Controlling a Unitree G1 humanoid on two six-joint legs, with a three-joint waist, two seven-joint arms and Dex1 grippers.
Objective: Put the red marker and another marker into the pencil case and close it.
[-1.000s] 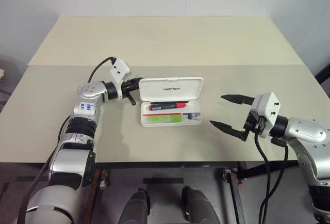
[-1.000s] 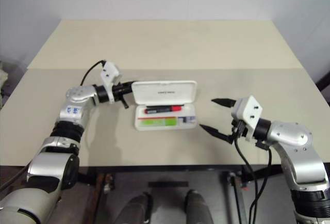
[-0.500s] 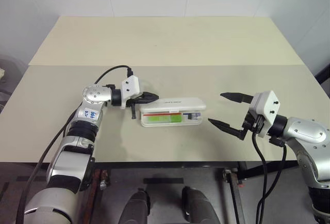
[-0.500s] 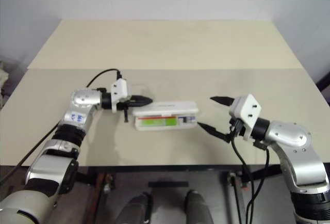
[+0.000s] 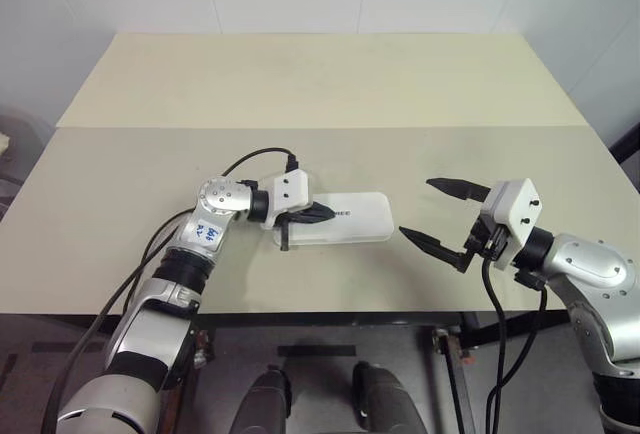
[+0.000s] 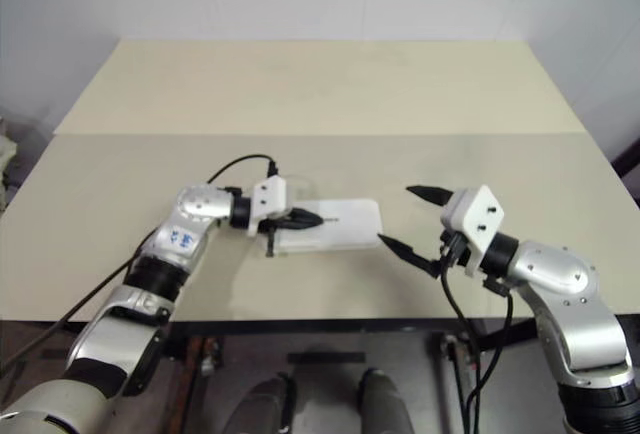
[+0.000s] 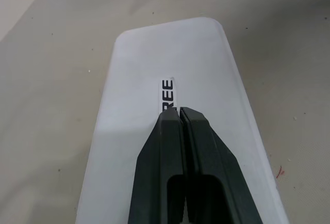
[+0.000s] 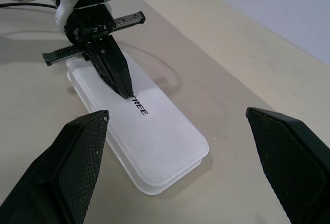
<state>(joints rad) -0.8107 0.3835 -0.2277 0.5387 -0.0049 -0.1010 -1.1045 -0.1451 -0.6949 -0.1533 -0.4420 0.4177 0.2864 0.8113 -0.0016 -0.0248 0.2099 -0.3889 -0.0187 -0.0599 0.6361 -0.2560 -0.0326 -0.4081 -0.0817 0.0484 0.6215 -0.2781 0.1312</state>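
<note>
1. Two hands are at work here. The left hand (image 5: 318, 212) has its fingers pressed together with nothing between them, and its tips rest on the lid of the pencil case (image 5: 350, 218), just by the dark lettering, as the left wrist view shows.
2. The right hand (image 5: 434, 216) has its fingers spread wide and holds nothing. It hovers just beside the case's right end, apart from it.
3. The pencil case lies flat on the counter (image 5: 320, 84), near the middle of the front edge and well apart from the far corners. Its lid is down over the base. In the right wrist view the lid sits evenly along the visible rim, with no gap to be seen.
4. The red marker and the other marker are presumably inside the case, since the counter around it holds no loose pen; the lid hides the contents, so this is a judgement.
5. By this reading the loading is done and the closing is nearly done. What may remain is a firm press to seat the lid, since no latch can be made out, and then drawing both hands clear of the case.
</note>
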